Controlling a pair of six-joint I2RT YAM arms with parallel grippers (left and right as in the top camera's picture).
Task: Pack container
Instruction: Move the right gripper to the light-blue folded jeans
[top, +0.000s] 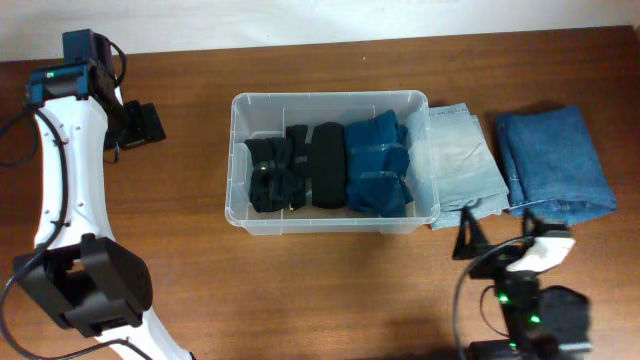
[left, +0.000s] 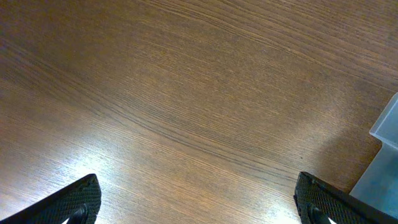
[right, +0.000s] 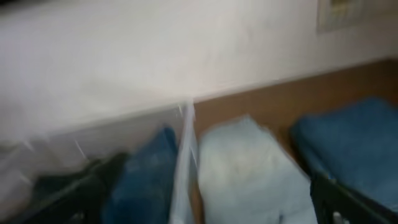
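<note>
My left gripper (left: 199, 202) and right gripper (top: 498, 240) are both hanging wide open, empty. The clear, rounded plastic container (top: 240, 215) is sitting on the woodgrain desk (top: 330, 290), holding folded dark cloths (top: 325, 165).

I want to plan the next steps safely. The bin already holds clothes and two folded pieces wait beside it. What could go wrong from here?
1. The black clothes and dark jeans already fill most of the bin, so further pieces must go on top and may rise above the rim.
2. The pale jeans lie against the bin's right wall; the open right hand may catch that wall or push the bin.
</note>
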